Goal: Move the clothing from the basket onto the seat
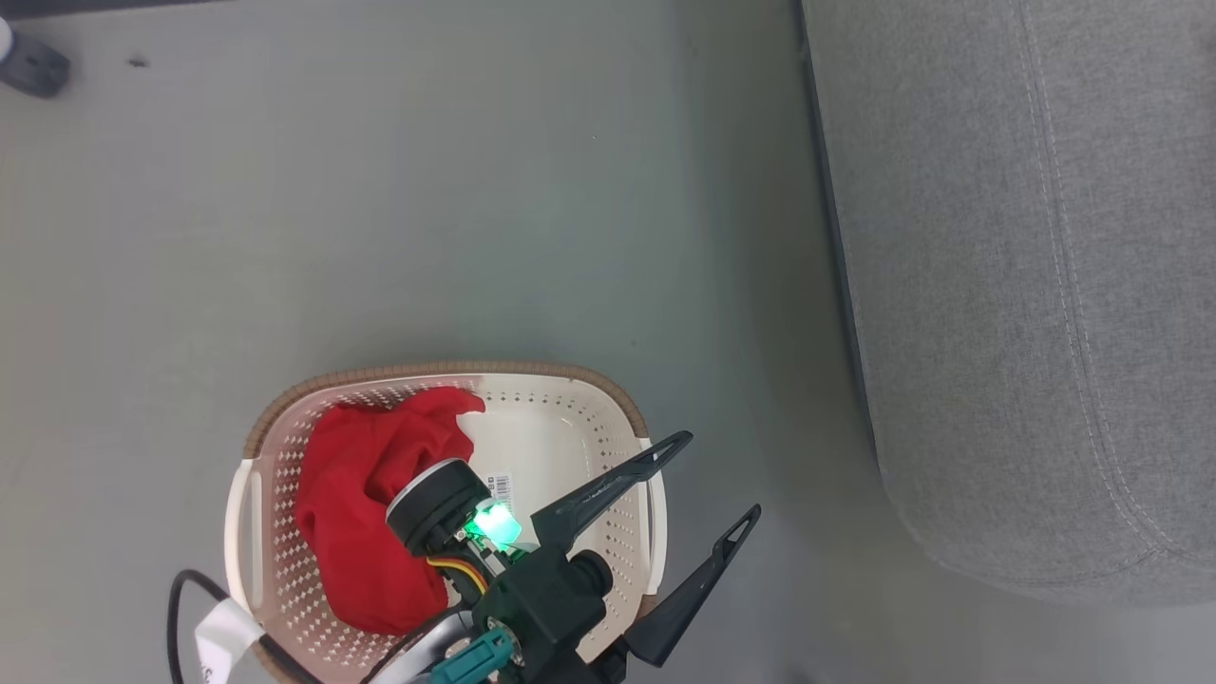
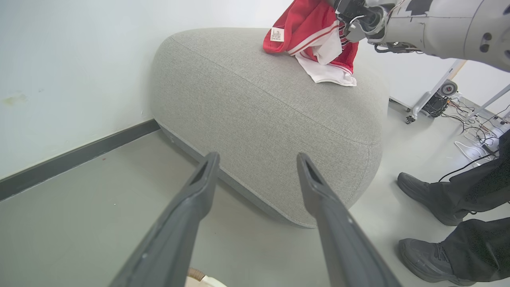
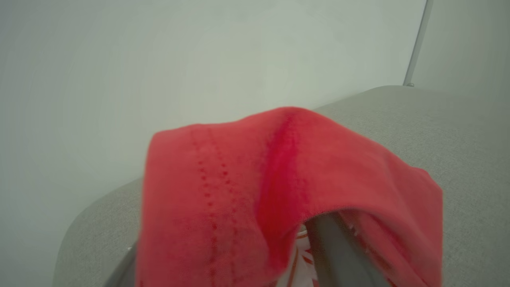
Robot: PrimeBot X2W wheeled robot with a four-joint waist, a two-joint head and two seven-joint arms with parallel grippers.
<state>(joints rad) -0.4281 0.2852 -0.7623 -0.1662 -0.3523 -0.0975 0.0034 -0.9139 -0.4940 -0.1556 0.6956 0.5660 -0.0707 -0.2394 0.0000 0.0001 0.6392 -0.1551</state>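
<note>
Left gripper [image 1: 708, 483]: fingers spread wide with nothing between them; it hovers over the basket [image 1: 560, 437] at its right edge, pointing toward the seat [image 1: 997, 285].
Plain red garment [image 1: 356, 503]: bunched in the left half of the basket, heaped against the wall.
Handling: looks light, limp and not slippery; it will likely sag and trail when lifted. Nothing fragile about it.
Where to grip: best, I judge, at a raised fold near the top of the heap, pinching several layers so the whole piece comes clear of the rim.
Basket: on the floor [image 1: 380, 190], left of the seat and apart from it; its right half holds no cloth.
Seat: broad grey cushion with plenty of landing room.
Striped garment [image 2: 318, 38]: draped on the seat's top, red with white bands.
Right gripper [image 2: 346, 20]: at the striped garment, with fabric hanging over its fingers; it has let go.
</note>
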